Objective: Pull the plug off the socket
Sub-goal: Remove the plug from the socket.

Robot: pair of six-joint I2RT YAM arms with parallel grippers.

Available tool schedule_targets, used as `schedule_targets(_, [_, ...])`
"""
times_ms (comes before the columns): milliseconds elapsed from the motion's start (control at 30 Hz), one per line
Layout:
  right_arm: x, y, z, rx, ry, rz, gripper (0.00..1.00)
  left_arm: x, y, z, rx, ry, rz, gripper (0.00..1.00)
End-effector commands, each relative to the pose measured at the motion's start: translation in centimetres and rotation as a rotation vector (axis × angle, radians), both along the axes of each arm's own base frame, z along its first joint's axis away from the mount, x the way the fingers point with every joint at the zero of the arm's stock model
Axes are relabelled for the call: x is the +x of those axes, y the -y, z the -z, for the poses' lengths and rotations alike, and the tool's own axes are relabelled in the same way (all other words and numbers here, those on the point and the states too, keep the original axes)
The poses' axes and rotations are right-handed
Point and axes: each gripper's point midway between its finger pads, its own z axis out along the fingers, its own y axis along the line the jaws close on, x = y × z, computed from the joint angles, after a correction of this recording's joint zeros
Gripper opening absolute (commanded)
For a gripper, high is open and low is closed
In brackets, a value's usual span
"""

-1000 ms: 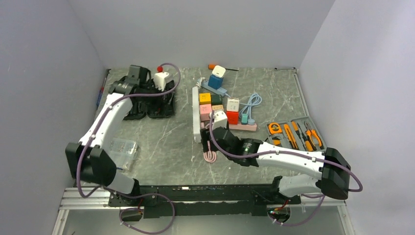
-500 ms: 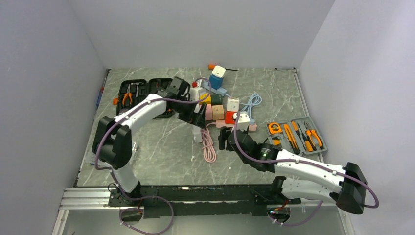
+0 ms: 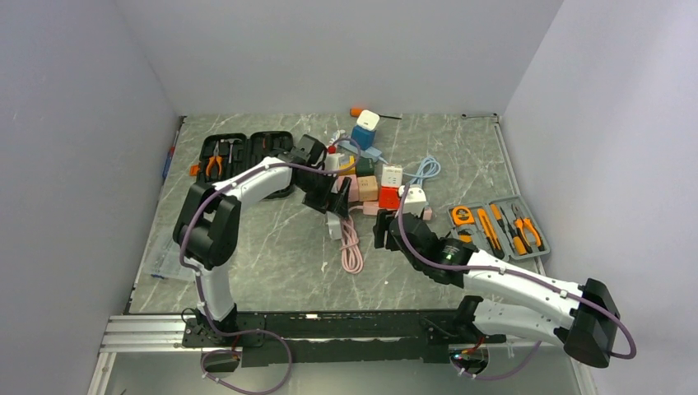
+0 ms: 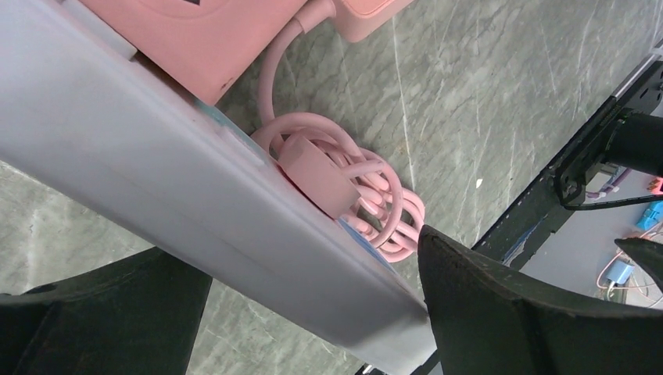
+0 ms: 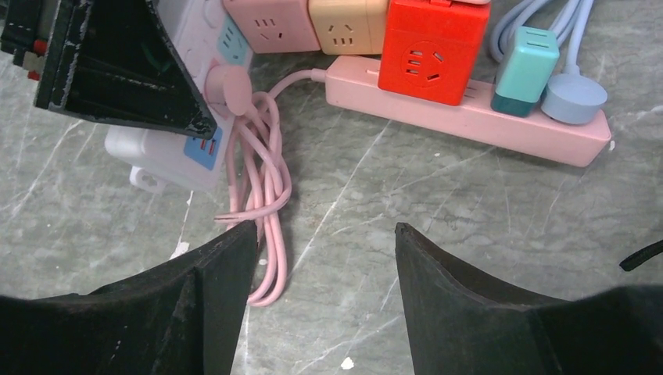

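Observation:
A white power strip (image 4: 195,195) lies left of the cube sockets, with a round pink plug (image 5: 227,86) seated near its near end; the plug also shows in the left wrist view (image 4: 313,168). Its pink cable (image 5: 266,195) is coiled on the table. My left gripper (image 3: 337,197) is open around the strip across its width, just behind the plug, with one finger (image 4: 508,312) against the strip's edge. My right gripper (image 5: 324,230) is open and empty, over bare table right of the coil and short of the plug; it also shows in the top view (image 3: 380,229).
A pink power strip (image 5: 469,117) carries a red cube socket (image 5: 434,47), a teal plug (image 5: 524,70) and a grey-blue plug (image 5: 575,98). An open orange tool case (image 3: 494,226) lies at the right, and a black tool case (image 3: 239,156) at the back left.
My left arm swung from the back left corner over to the white strip and settled on it. My right gripper moved away from the strip, to the right of the pink coil.

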Motion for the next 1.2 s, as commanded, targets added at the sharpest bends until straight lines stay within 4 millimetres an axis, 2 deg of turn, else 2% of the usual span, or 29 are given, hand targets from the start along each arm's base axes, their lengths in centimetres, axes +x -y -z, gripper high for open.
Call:
schedule_targets(0, [0.7,-1.1,-1.1,0.033,0.024,-0.024,0.66,-0.1,0.1,-0.5,-0.052,0.003,0.011,0.92])
schedule_targets(167, [0.6,-1.4,-0.6,0.029,0.012,-0.037,0.66,-1.5,0.1,-2.1,-0.204,-0.084,0.034,0.47])
schedule_targets(267, [0.6,-1.9,-0.4,0.030,0.011,-0.058,0.66,-2.4,-0.3,-3.0,-0.274,-0.130,0.057,0.34])
schedule_targets(433, [1.3,-3.9,0.0,0.012,0.003,-0.107,0.80,-3.3,-1.4,-3.7,-0.338,-0.168,0.073,0.31])
schedule_targets(500, [1.7,-5.0,0.1,0.004,0.002,-0.130,0.82,-3.5,-1.7,-4.2,-0.370,-0.182,0.072,0.29])
schedule_targets(767, [4.1,-10.4,0.6,-0.039,0.040,-0.244,0.81,-4.3,-3.5,-3.6,-0.432,-0.224,0.053,0.25])
schedule_targets(900, [4.8,-13.0,1.0,-0.073,0.054,-0.315,0.80,-4.1,-4.4,-4.2,-0.468,-0.251,0.036,0.25])
schedule_targets(1000, [5.0,-14.0,2.2,-0.123,0.045,-0.326,0.79,-3.8,-4.8,-5.3,-0.489,-0.239,0.057,0.23])
schedule_targets(1167, [4.3,-14.8,3.2,-0.125,0.051,-0.352,0.79,-3.5,-5.3,-7.7,-0.522,-0.188,0.087,0.24])
